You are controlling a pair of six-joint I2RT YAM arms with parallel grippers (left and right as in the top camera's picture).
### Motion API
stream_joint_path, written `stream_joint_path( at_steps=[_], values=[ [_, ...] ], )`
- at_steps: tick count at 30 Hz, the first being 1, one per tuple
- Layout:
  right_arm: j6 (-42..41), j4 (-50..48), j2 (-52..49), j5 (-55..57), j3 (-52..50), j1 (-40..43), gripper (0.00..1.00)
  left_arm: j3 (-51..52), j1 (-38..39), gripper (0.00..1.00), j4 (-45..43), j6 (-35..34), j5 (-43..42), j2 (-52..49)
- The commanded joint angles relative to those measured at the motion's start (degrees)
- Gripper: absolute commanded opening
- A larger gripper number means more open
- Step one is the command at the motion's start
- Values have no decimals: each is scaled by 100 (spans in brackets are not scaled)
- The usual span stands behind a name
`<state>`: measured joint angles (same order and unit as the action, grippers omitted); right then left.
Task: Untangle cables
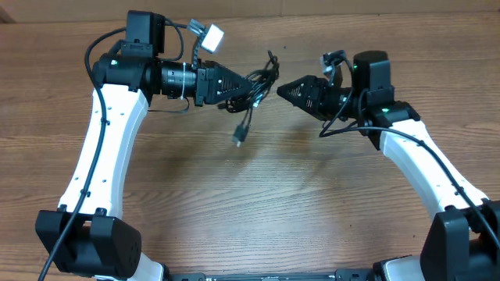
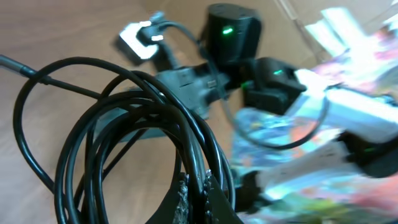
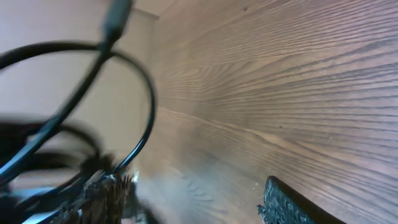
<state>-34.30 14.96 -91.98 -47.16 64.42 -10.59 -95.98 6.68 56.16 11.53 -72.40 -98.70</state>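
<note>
The cables [image 1: 266, 76] are a bundle of thin black loops held up off the wooden table, between the two arms. One cord hangs down from the bundle and ends in a small plug [image 1: 239, 137]. My left gripper [image 1: 248, 84] reaches in from the left and is shut on the bundle. In the left wrist view the cables [image 2: 124, 137] loop in front of the gripper [image 2: 198, 186], with strands pinched between its jaws. My right gripper [image 1: 283, 91] points at the bundle from the right, just short of it. In the right wrist view it [image 3: 199, 199] stands open, with a cable loop [image 3: 134, 81] beside its left finger.
The wooden table [image 1: 258, 203] fills the scene. A white-faced camera [image 1: 211, 35] on a bracket sits above the left wrist. Both arm bases stand at the table's front corners.
</note>
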Motion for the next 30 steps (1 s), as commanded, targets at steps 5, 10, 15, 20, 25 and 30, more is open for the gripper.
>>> stream_joint_path(
  at_steps=[5, 10, 15, 20, 25, 30],
  values=[
    [-345, -468, 173, -1657, 129, 184, 70, -120, 136, 4, -4, 1091, 1985, -31],
    [-1016, -848, 173, -1790, 129, 162, 74, -120, 426, 4, -28, 1119, 2503, -31],
    [-1217, -892, 173, -1788, 129, 155, 75, -120, 691, 4, -173, 1115, 2592, -31],
    [-1211, -887, 170, -1755, 127, 74, 66, -120, 852, 4, -479, 798, 2627, -28],
    [-1172, -885, 170, -1493, 127, -164, 50, -120, 885, 4, -636, 603, 2555, -31],
    [-1172, -859, 170, -1088, 127, -339, 47, -120, 885, 4, -629, 605, 2271, -31]
  ],
)
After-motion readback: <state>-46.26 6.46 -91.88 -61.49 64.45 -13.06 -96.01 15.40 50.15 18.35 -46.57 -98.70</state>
